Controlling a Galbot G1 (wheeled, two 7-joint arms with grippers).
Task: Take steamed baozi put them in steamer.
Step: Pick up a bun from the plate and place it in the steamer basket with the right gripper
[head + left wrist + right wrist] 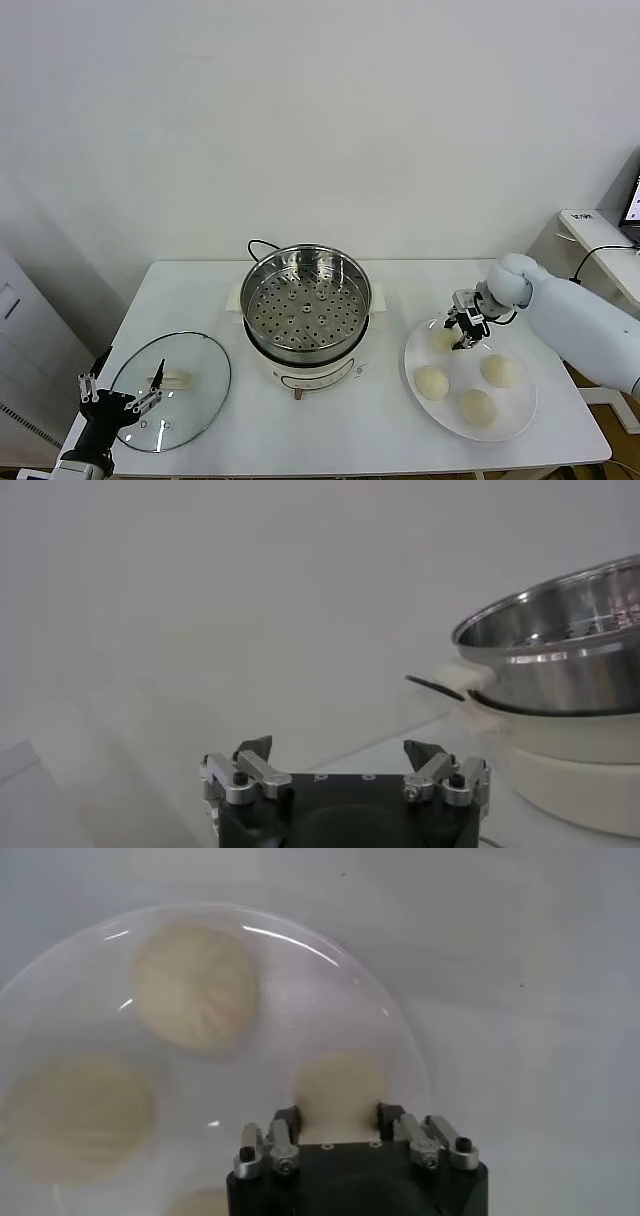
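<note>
The steamer, a shiny perforated steel basket on a cream cooker base, stands mid-table and holds nothing; it also shows in the left wrist view. Four cream-white baozi lie on a white plate to its right. My right gripper is down on the plate's far-left baozi; in the right wrist view its fingers press both sides of this bun, which still rests on the plate. The other three baozi lie untouched. My left gripper is open and empty, parked at the table's front left.
A round glass lid with a white handle lies flat at the front left, under my left gripper. A black wire loop sticks out at the cooker's back left. A side table with a cable stands at the far right.
</note>
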